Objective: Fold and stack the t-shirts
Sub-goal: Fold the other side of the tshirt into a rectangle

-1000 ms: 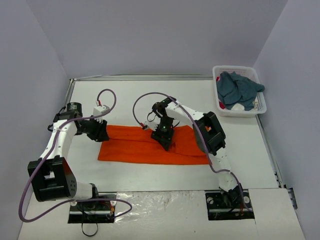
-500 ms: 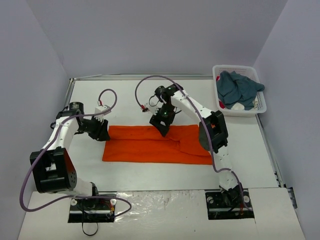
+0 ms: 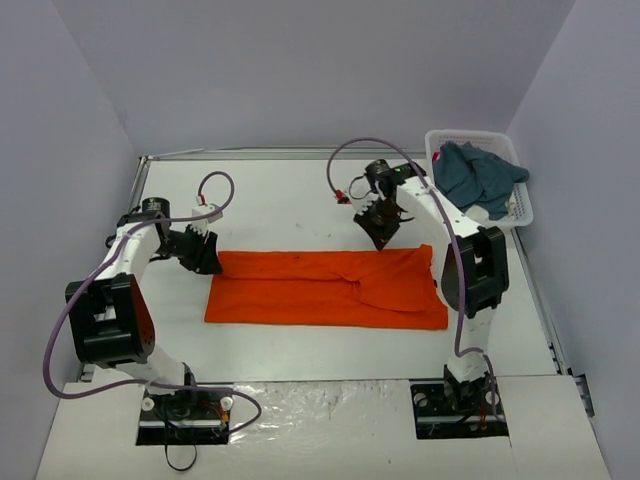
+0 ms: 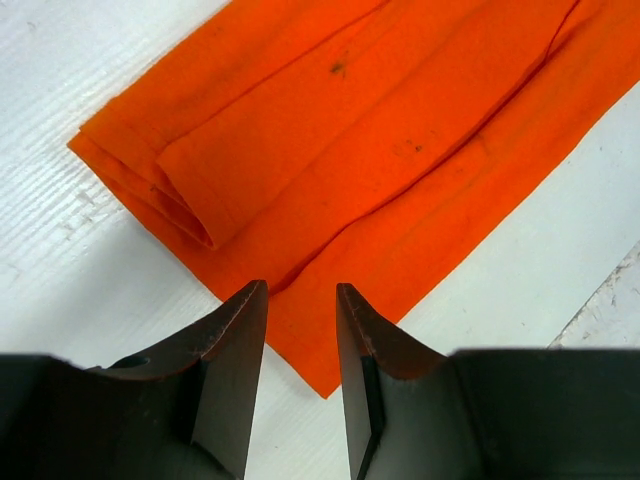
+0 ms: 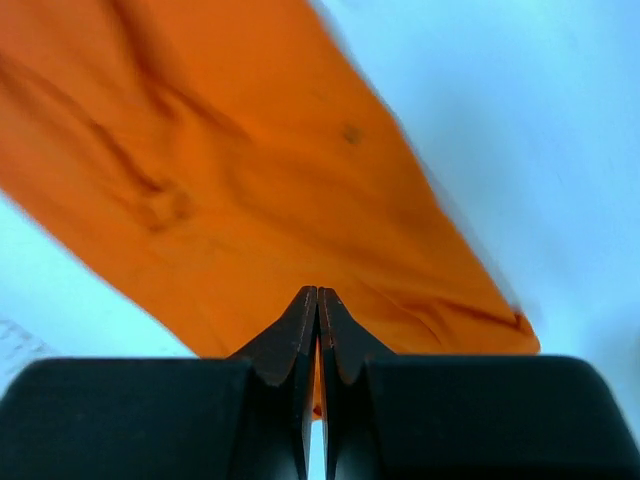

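Observation:
The orange t-shirt [image 3: 320, 290] lies on the white table as a long folded strip, and also fills the left wrist view [image 4: 380, 130] and the blurred right wrist view [image 5: 250, 170]. My left gripper [image 3: 208, 258] hovers at the strip's far left corner; in its own view [image 4: 300, 292] the jaws are open with nothing between them. My right gripper [image 3: 383, 232] hangs over the strip's far edge, right of the middle, and its jaws [image 5: 317, 293] are shut with no cloth visibly pinched. The teal-blue t-shirt [image 3: 478, 175] sits crumpled in the basket.
A white lattice basket [image 3: 500, 222] stands at the table's far right corner. Purple cables loop over both arms. A shiny plastic sheet [image 3: 320, 400] covers the near edge between the arm bases. Grey walls close in the table on three sides.
My right arm swung from the strip's middle toward the far right and its jaws closed. The orange strip's right end has now come into view. The left gripper barely moved.

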Tool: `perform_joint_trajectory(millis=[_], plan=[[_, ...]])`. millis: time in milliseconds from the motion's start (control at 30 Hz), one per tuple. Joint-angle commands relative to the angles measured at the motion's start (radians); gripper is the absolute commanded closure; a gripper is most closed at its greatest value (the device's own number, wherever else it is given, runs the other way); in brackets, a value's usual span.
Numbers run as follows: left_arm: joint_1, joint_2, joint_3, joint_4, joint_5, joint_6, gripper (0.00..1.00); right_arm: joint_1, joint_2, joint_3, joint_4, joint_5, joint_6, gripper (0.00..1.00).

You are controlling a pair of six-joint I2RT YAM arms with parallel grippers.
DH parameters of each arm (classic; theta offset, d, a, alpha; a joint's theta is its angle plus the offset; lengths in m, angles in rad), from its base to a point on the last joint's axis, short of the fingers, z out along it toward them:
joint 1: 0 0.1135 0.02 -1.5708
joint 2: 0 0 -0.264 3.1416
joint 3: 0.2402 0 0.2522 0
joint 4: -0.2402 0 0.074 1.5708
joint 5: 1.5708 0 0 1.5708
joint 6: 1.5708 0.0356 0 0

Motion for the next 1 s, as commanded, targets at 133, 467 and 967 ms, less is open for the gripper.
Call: perform_joint_trajectory(millis=[133,467,967], plan=[[0.006,0.049,0.072,0.028,0.013,-0.033,0.67,-0.113,-0.151,-0.287,0.154,0.186,0.069,1.0],[0.006,0.181,0.139,0.055,0.004,-0.072,0.68,-0.205,-0.13,-0.358,0.203,0.15,0.073,1.0],[-0.002,0.302,0.171,0.082,-0.016,-0.093,0.67,-0.205,-0.099,-0.357,0.2,0.139,0.073,1.0]])
